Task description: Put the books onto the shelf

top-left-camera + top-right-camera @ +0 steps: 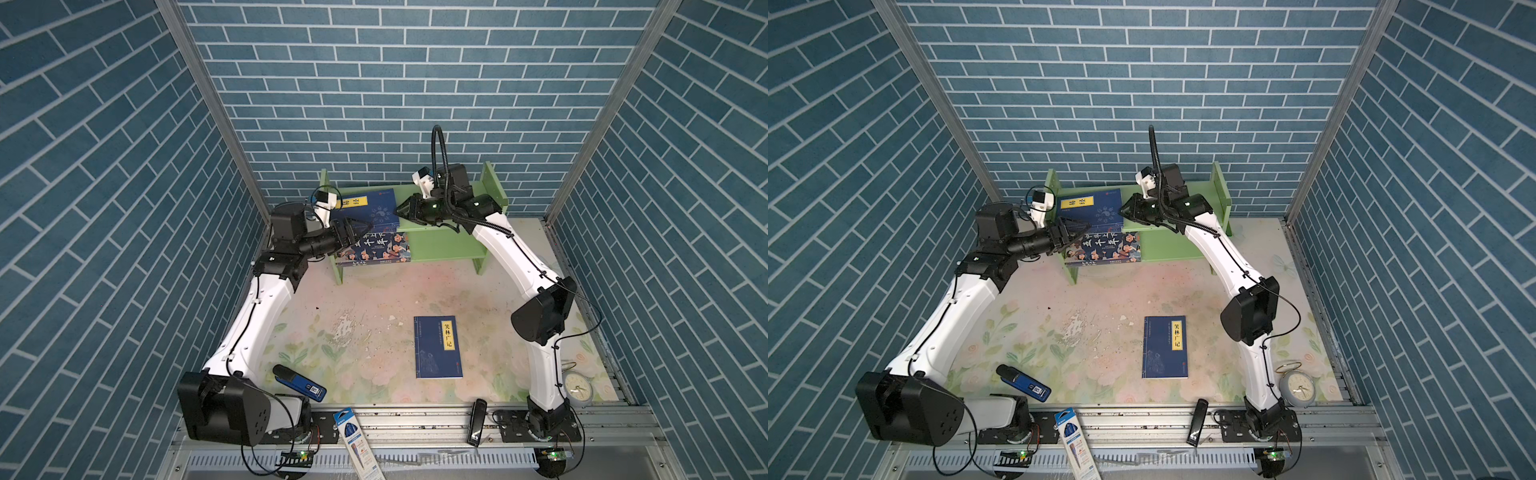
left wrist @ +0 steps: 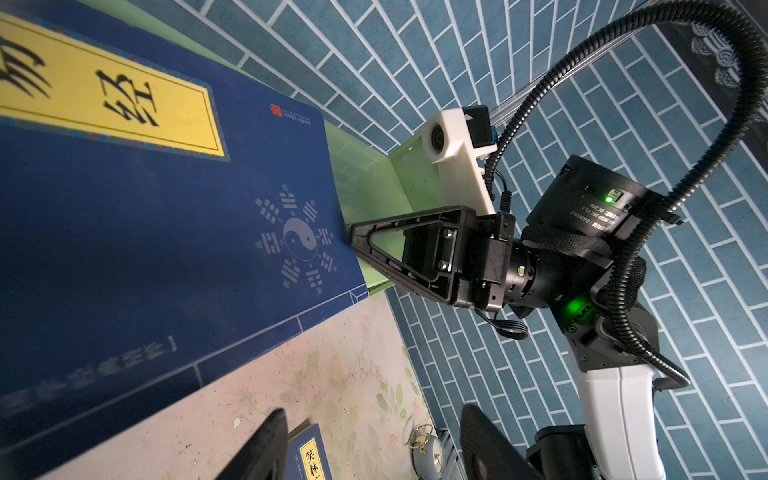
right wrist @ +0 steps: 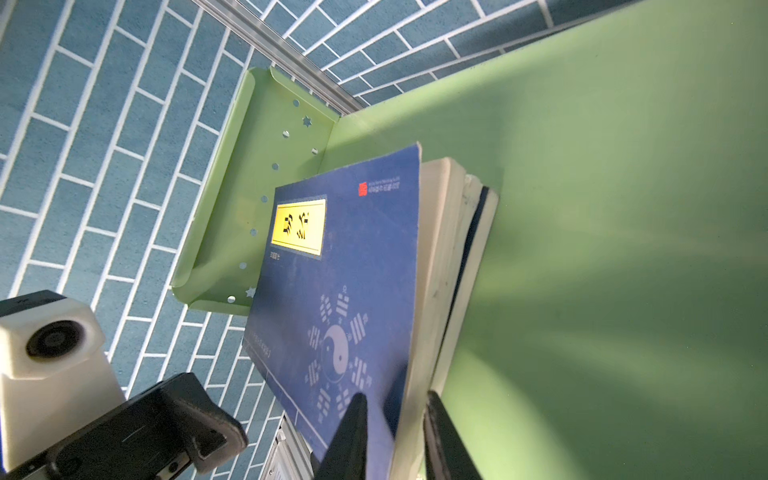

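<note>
I see a stack of navy books [image 1: 370, 210] lying flat at the left end of the shelf's [image 1: 449, 245] upper tier, against its side panel; the top book [image 3: 332, 291] shows a yellow label and a pale eight-trigram emblem; the cartoon book [image 1: 378, 249] lies flat on the lower tier just below; a lone navy book [image 1: 438, 347] lies flat on the table [image 1: 374, 299], well apart from the shelf; the right gripper [image 1: 399, 211] is at the stack's right edge, its jaws set narrowly either side of the top book's pages, and I cannot tell whether they pinch it; the left gripper [image 1: 368, 227] hovers at the stack's front edge, jaws spread with nothing between them; a blue handheld device [image 1: 299, 382], pen package [image 1: 357, 444] and clock [image 1: 577, 388] sit along the near side.
</note>
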### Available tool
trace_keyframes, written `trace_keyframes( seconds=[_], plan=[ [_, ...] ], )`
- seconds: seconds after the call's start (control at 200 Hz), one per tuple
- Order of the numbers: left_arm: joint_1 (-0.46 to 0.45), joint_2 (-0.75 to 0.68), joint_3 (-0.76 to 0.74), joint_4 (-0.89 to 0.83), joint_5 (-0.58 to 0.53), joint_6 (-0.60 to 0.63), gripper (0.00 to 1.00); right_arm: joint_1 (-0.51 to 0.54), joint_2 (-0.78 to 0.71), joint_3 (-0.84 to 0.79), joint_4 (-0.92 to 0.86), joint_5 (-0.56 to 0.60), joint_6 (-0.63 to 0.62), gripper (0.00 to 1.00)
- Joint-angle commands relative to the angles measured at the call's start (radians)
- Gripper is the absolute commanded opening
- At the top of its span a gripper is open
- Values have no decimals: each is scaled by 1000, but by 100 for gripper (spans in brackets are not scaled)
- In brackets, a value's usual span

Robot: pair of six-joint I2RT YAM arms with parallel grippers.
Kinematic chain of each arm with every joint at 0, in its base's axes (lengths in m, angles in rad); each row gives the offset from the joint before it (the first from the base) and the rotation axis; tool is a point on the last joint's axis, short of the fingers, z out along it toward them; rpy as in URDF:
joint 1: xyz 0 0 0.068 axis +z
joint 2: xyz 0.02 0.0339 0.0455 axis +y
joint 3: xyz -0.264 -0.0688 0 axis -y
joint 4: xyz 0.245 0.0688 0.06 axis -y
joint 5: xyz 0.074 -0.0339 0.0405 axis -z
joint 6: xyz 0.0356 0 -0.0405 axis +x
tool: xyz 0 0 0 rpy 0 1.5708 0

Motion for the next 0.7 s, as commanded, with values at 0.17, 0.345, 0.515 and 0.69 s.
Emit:
trace_keyframes(
  seconds=[0.17, 0.345, 0.515, 0.69],
  plan=[
    [26, -5, 12, -24, -28, 48, 66, 9, 7, 24, 20, -21, -11, 23],
    [51, -8, 16, -55, -64, 51, 66, 9, 5, 11, 46, -40, 8, 21],
    [68, -12, 9, -55, -65, 49, 66, 10, 6, 1, 61, -54, 18, 21],
    [84, -17, 8, -46, -71, 49, 66, 9, 2, -8, 61, -53, 19, 21]
  ],
)
